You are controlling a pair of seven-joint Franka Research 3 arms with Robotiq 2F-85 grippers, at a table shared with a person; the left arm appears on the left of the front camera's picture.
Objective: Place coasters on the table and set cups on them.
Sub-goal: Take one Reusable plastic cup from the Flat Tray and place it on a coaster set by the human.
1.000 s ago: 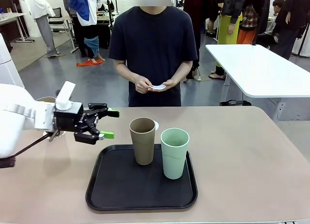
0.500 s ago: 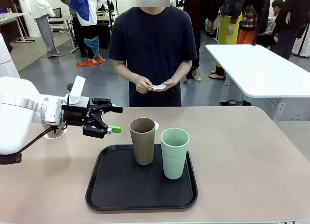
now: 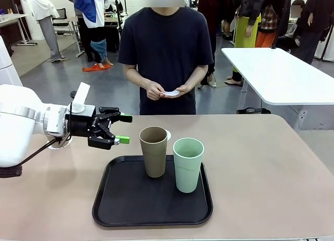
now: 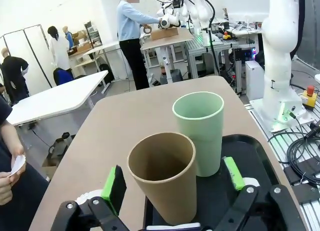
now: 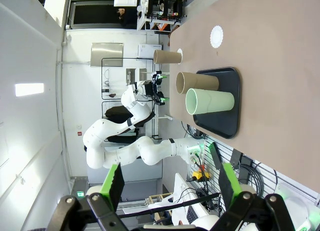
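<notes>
Tan cup (image 3: 154,152): standing on the black tray (image 3: 120,209), just beside the mint cup (image 3: 188,165). Both are due a move onto coasters.
Left tool (image 3: 125,129): level with that tan cup and a little to its left-edge side, not touching. Jaws are spread wide with nothing in them. The wrist view frames the cup between the green pads (image 4: 114,183), so this reads as a line-up for a side grasp.
Right tool (image 5: 170,186): high and well back from the action, fingers wide apart, empty.
Bare coaster (image 5: 216,37): flat on the desk (image 3: 261,168) between the tray and the far edge, probably the next landing spot.
Third cup (image 5: 167,56): tan, toward the left edge, base on a white coaster (image 5: 179,52). One set looks done!
Person (image 3: 164,43): at the far edge, a third coaster (image 3: 170,93) held in both hands, not yet laid down.
Surface: smooth beige, rounded corners, with the tray at the middle of the near edge.
Room: busy lab with a grey floor, and a white table (image 3: 276,74) beyond the far right corner.
</notes>
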